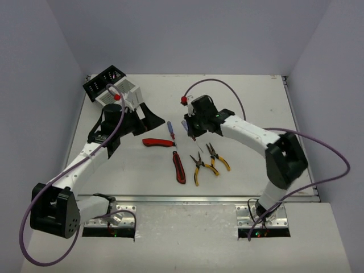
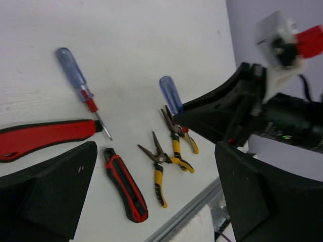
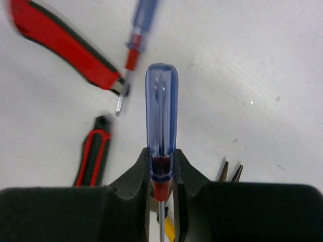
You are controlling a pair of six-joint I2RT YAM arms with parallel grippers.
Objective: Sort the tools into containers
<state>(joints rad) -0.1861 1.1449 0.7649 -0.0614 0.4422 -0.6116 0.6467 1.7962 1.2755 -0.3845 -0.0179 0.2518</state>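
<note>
At mid-worktop (image 1: 256, 96), right tool (image 3: 161, 176) is closed down on the blue-handled screwdriver (image 3: 161, 111). Fingers sit either side of the red collar where handle meets shaft, and the handle pokes out ahead of them. It's off the surface.

Left tool (image 1: 145, 120) is wide open, holding nothing, hanging just in front of the containers (image 1: 119, 91) at the far left corner.

How I'd run this step:
- Grip is at one end, so most of the handle overhangs. I expect it to pivot if I swing fast. Confirm the pinch is firm, then go slow.
- Keep lifting straight up first. Second blue screwdriver (image 3: 144, 20) lies near the handle tip, and the pliers (image 1: 197, 166) have their noses just beside my fingers. Any sideways drag will probably scatter them.
- Utility knives (image 1: 179, 166) are further off on the near side, so less of a worry.
- Containers are well apart from the pick point, and the left arm sits between. I'd pull left clear before traversing.
- Over the bin, tip shaft-down and release low so it doesn't bounce out. Which bin takes screwdrivers I can't tell from here.
</note>
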